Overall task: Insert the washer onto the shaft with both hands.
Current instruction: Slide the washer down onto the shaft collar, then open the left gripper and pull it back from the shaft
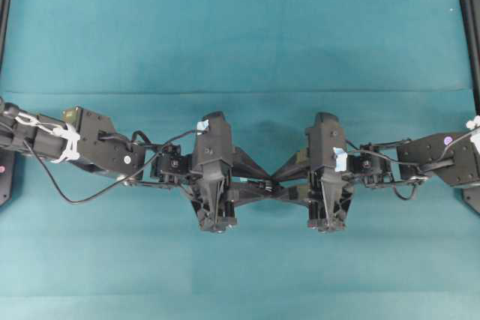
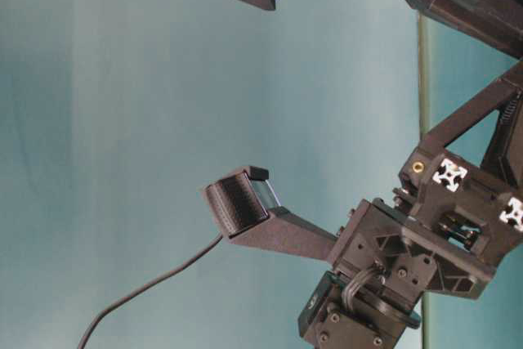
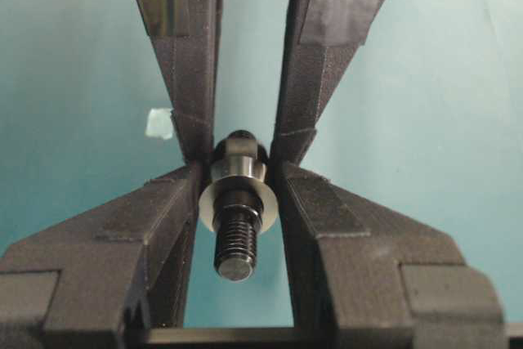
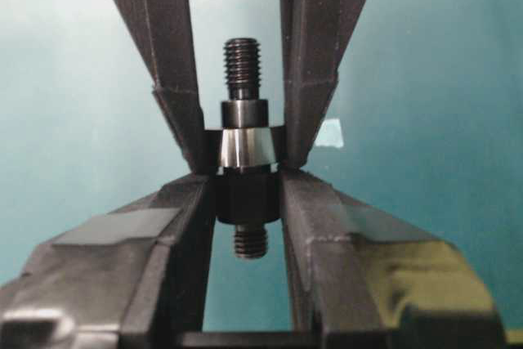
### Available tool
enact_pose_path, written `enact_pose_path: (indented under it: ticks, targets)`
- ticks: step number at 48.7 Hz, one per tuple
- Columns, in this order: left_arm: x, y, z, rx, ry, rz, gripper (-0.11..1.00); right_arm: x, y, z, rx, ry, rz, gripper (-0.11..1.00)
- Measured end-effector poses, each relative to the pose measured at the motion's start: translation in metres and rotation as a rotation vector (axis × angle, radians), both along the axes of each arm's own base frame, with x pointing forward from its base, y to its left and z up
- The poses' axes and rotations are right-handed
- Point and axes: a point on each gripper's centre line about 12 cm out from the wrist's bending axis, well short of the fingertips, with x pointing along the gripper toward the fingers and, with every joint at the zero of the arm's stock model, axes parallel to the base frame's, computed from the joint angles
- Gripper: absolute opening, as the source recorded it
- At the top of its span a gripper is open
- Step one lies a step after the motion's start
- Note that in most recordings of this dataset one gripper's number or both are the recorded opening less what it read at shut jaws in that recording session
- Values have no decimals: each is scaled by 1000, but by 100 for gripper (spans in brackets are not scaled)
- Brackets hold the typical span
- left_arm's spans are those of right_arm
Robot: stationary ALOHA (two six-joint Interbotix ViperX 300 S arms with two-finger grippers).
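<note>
The left end effector (image 3: 237,173) pinched the washer (image 3: 239,198) around the shaft (image 3: 235,239); the right end effector (image 4: 243,177) clamped the shaft.

A teal cloth (image 1: 240,35) covers the table; a pale scrap (image 3: 159,123) lies on it.

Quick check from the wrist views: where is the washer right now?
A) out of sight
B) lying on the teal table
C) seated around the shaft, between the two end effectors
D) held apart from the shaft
C: in the left wrist view the washer rings the shaft, whose threaded end pokes through it.
</note>
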Motion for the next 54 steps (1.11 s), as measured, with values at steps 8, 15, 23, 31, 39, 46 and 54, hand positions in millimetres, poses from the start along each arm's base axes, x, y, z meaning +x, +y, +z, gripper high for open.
enact_pose_path:
  ticks: [8,15,23,31,39,46,54]
  targets:
    - [0,0,-1,0,14,1,35,0,0,-1,-1,1,1,0]
    - [0,-1,-1,0,15,0,35,-1,0,-1,0,3,0,0]
    - [2,-1,0,1,18,0,36,-1,1,-1,-1,6,3,0]
    - [1,0,0,-1,22,2,51,0,0,-1,0,6,0,0]
    - [1,-3,-1,2,24,-6,89,0,-2,-1,-1,9,-5,0]
    - [1,-3,-2,6,35,-6,82,-1,-3,-3,-1,21,-9,0]
    - [-1,-2,-4,13,59,-9,83,-1,-3,-3,-1,26,-9,0]
